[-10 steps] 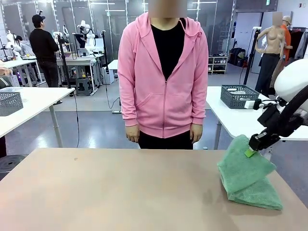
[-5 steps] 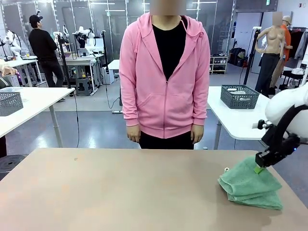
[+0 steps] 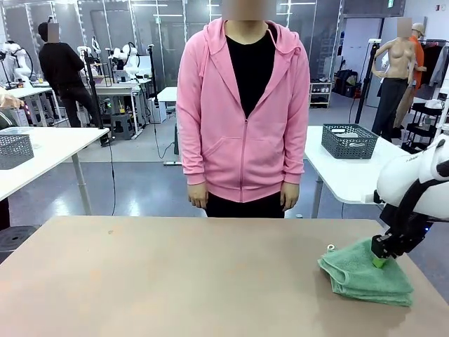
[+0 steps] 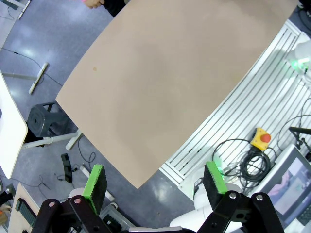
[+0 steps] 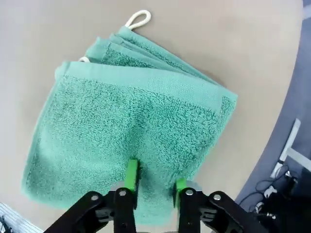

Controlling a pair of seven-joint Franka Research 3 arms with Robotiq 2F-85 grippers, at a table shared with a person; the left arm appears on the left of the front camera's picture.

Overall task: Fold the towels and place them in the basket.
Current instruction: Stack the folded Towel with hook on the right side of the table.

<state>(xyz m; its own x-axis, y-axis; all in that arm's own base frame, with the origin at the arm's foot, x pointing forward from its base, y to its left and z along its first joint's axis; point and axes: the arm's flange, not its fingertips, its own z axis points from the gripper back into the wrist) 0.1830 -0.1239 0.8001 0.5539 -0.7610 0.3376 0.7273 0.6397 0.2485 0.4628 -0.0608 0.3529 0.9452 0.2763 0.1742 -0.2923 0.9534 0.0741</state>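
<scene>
Green terry cloth fills most of what my right wrist camera sees: a folded towel [image 5: 131, 121] lying on the tan table [image 5: 63, 34], with a second towel's [image 5: 160, 60] layered edges showing beyond it and a white cord loop [image 5: 138, 18] sticking out at the far corner. My right pincer [image 5: 154, 178] is down on the near edge of the top towel, its two green pads [image 5: 131, 174] drawn close together with a ridge of the terry pinched between them, so I have hold of that cloth.

From the front camera, the same stack of towels [image 3: 366, 274] sits near the right edge of the table [image 3: 175, 281], toward the far side, and my right pincer [image 3: 379, 262] is pressed onto its upper right part. The cord loop [image 3: 330, 248] pokes out at the stack's left corner.

My left pincer [image 4: 154, 178] hangs high above the near left corner of the table [image 4: 165, 77], its green-padded fingers [image 4: 95, 182] spread wide apart with nothing between them.

A person in a pink zip hoodie [image 3: 242, 112] stands at the far side of the table, arms hanging down, hands [image 3: 198, 195] off the tabletop. Behind them on a white side table [image 3: 344, 175] is a dark wire-mesh basket [image 3: 349, 140], well away from the towels.
</scene>
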